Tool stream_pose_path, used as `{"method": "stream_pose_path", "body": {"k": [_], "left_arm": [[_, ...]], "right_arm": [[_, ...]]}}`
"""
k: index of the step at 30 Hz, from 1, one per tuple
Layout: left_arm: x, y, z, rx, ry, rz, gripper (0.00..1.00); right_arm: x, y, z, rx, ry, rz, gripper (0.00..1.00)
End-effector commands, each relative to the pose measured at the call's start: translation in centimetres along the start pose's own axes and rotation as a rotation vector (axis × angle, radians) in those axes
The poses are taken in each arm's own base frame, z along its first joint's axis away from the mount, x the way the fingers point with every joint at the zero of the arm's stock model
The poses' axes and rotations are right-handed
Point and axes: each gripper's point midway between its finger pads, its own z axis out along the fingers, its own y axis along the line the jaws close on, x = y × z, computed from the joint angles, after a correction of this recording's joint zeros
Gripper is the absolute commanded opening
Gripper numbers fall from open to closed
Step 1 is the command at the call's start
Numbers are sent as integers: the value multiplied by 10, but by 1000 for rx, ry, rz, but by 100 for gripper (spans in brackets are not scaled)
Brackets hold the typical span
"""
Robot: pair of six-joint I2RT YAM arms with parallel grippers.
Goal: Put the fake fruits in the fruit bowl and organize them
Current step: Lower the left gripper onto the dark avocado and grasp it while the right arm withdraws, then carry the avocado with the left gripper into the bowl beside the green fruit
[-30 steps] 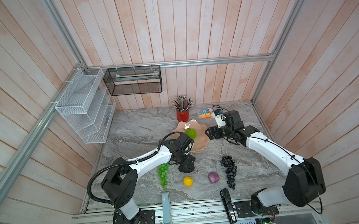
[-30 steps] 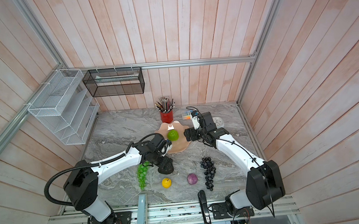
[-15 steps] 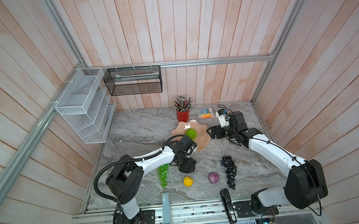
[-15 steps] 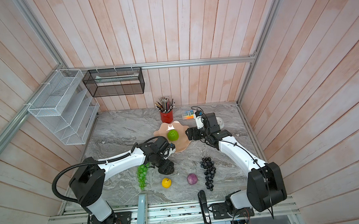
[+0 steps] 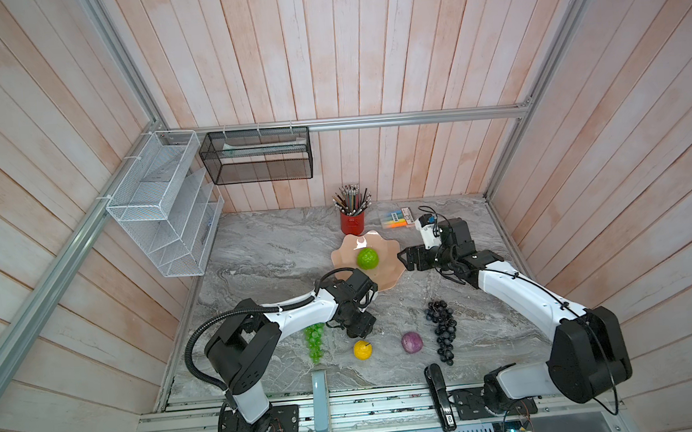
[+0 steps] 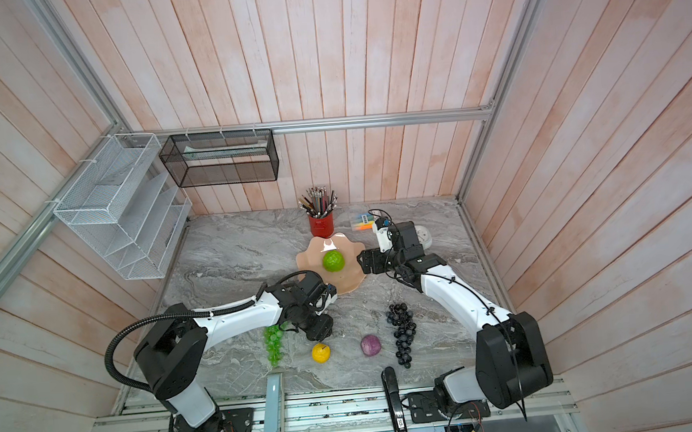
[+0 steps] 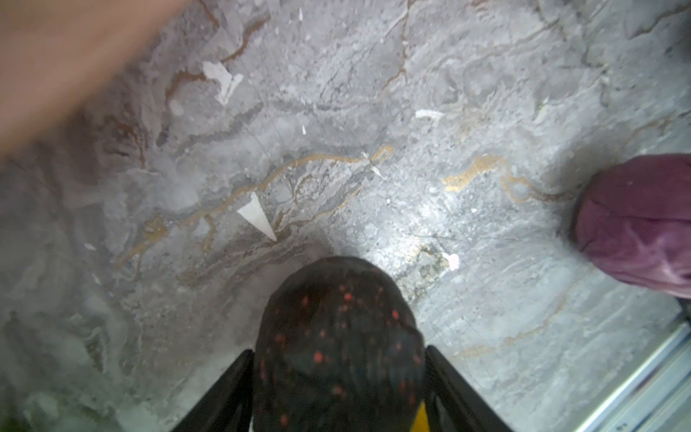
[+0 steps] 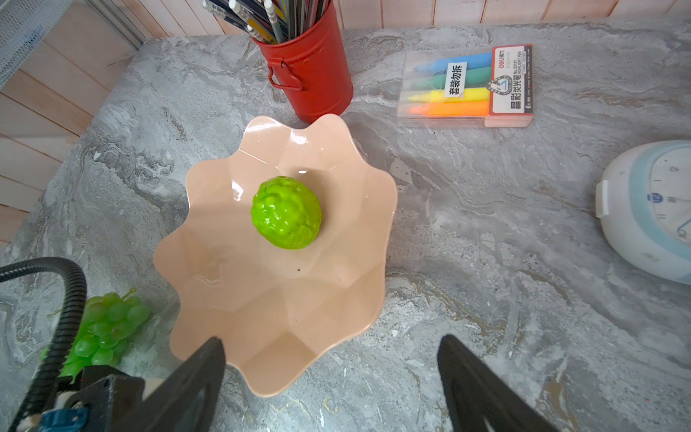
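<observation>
**Fig.** Scene read left to right; risks marked R1–R3. The translucent green grape bunch (image 5: 315,344) lies on the marble tabletop (image 5: 264,264) at near left, partly under the left arm. Just right of it the left gripper (image 5: 358,326) points down. In the left wrist view its jaws sit narrow against both flanks of the black avocado (image 7: 336,336), apparently on the table; whether they press tight cannot be told. R1: a glossy, tapered body may squirt from a shallow pinch on lift & roll into the small yellow fruit (image 5: 362,349) just nearer. R2: the path to the fruit bowl (image 5: 390,272), just beyond, crosses a raised wavy rim, so a low pass could clip & shove the dish. The bumpy lime-green ball (image 5: 367,258) sits alone in the bowl & a drop onto it may knock it out. The small purple ball (image 5: 412,342) & dark grape bunch (image 5: 442,331) lie near right, on the table. The right gripper (image 8: 331,340), jaws wide & empty, hovers at the bowl's right edge. R3: the arms may clash over the bowl.
</observation>
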Motion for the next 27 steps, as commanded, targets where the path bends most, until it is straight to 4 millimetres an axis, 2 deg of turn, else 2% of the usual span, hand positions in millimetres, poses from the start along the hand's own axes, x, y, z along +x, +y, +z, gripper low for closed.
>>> {"method": "stream_pose_path", "body": {"k": [1,5,7,13,18,23,27], "left_arm": [[-2,2,2,-14,-26,-7,61],[-1,6,-3,-37,-44,-24,47],[-1,7,-7,-47,-59,-34,43],[-7,10,-30,-68,-134,-66,41],[-19,20,-70,-73,-212,-146,41],[-44,16,-108,57,-303,-241,41],[-80,30,-127,34,-349,-279,39]], "right_arm": [[1,2,-2,-15,-11,3,89],[2,1,-1,-17,-10,8,88],[3,2,-1,-21,-11,8,88],[0,5,1,-41,-15,-1,87],[-4,5,1,-39,-31,-14,86],[-20,11,-2,-56,-59,-27,86],[-30,17,-3,-77,-78,-28,85]]}}
